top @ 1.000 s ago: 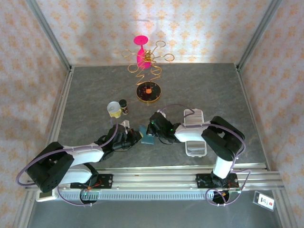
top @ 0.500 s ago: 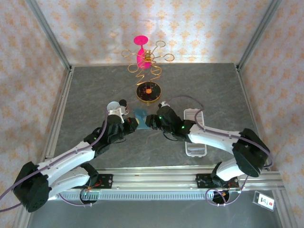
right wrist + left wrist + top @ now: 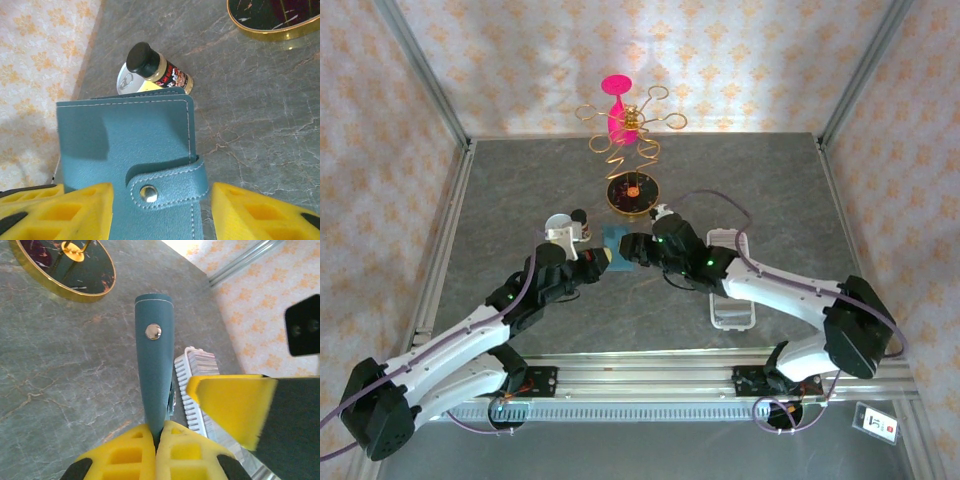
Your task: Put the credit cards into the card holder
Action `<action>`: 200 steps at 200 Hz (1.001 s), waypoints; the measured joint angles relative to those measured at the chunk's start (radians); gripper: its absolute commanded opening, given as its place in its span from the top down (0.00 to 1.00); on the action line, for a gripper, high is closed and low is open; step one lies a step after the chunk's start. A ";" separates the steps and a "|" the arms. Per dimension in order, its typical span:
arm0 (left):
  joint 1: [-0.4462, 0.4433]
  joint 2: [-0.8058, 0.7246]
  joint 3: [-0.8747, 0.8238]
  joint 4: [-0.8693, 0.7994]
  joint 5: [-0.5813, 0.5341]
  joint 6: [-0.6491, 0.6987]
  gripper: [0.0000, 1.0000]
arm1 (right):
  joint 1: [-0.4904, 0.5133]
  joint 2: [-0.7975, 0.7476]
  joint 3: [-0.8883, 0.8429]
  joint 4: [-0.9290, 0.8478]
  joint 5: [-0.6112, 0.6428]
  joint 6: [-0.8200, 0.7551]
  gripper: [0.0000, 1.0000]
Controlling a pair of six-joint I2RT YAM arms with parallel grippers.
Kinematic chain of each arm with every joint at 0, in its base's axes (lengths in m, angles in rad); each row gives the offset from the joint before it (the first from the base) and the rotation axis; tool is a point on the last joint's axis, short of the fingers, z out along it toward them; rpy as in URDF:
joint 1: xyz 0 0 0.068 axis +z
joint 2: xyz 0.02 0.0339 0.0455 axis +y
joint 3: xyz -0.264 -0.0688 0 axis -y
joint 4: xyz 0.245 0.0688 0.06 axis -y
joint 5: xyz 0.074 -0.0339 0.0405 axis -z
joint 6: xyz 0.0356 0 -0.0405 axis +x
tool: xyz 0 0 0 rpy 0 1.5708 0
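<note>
Barely begun: left gripper (image 3: 156, 437) clamps the snapped-shut teal wallet (image 3: 154, 365), right gripper (image 3: 160, 210) gapes around it, and this card holder shows 0 cards yet.

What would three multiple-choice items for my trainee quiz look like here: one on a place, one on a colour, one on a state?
1. Where is the basket? A) flat on the table, right of the wallet; B) leaning on the back wall; C) held in the air.
2. What colour is the wallet? A) red; B) teal; C) white.
3. The left gripper is: A) open; B) shut on the wallet; C) shut on nothing.
Key: A, the top view shows it lying on the table; B, both wrist views show teal leather; B, its yellow fingers pinch the wallet's edge.
</note>
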 measured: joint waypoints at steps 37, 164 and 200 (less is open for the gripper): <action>0.000 -0.005 -0.015 0.019 0.029 -0.002 1.00 | 0.005 0.063 0.041 -0.032 -0.012 -0.008 0.48; -0.005 -0.018 -0.031 0.000 0.026 -0.007 1.00 | 0.016 0.109 -0.001 -0.117 0.114 0.002 0.81; -0.010 -0.022 -0.038 0.001 0.021 -0.008 1.00 | 0.014 0.120 -0.040 -0.166 0.196 0.037 0.77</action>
